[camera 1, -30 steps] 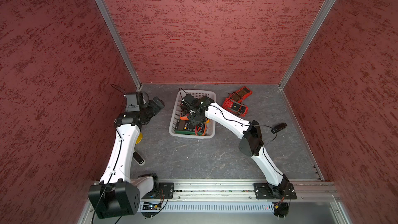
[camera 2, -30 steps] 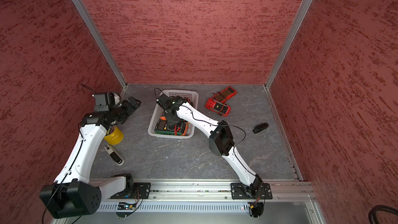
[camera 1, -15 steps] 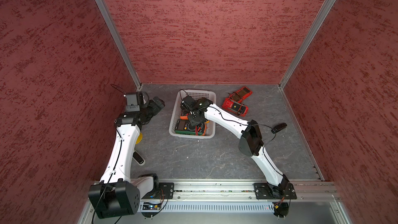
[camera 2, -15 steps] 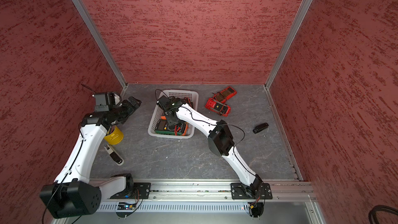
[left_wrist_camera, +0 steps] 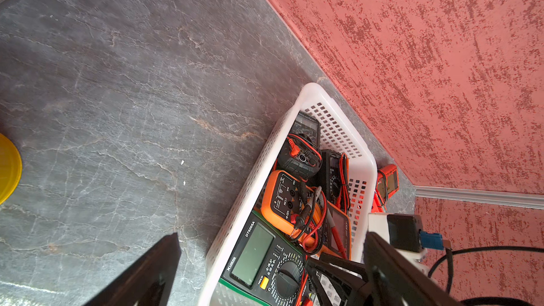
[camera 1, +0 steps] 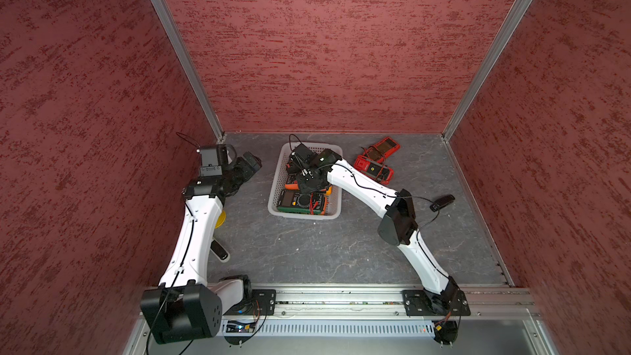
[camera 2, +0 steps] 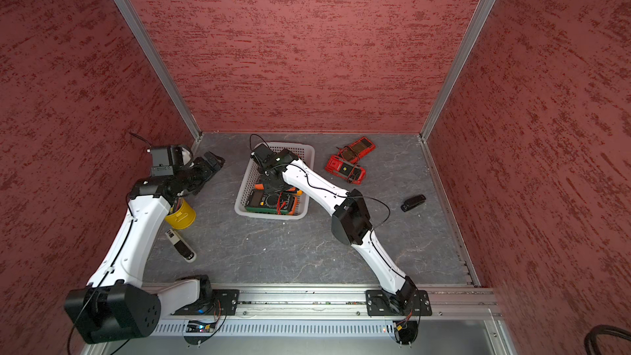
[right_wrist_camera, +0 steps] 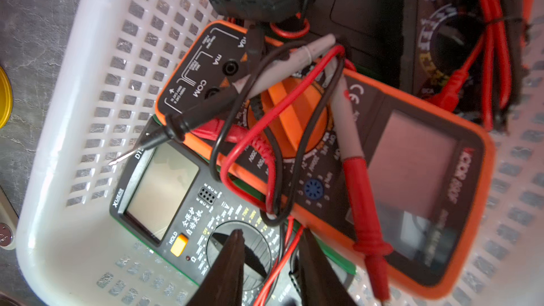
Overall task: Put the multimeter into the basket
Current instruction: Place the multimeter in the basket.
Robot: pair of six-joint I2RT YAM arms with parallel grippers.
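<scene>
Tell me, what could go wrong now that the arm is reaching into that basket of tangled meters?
1. A red lead shows between the right fingers; lifting away might snag it and drag a meter along.
2. The orange multimeter lies tilted on the green multimeter, so a nudge may shift it.
3. The basket is crowded, yet two red multimeters lie outside.

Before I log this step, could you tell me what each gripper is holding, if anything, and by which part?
Left gripper: open, nothing held. Right gripper: narrowly apart over the basket, red lead between its fingers; whether pinched, cannot tell.
</scene>
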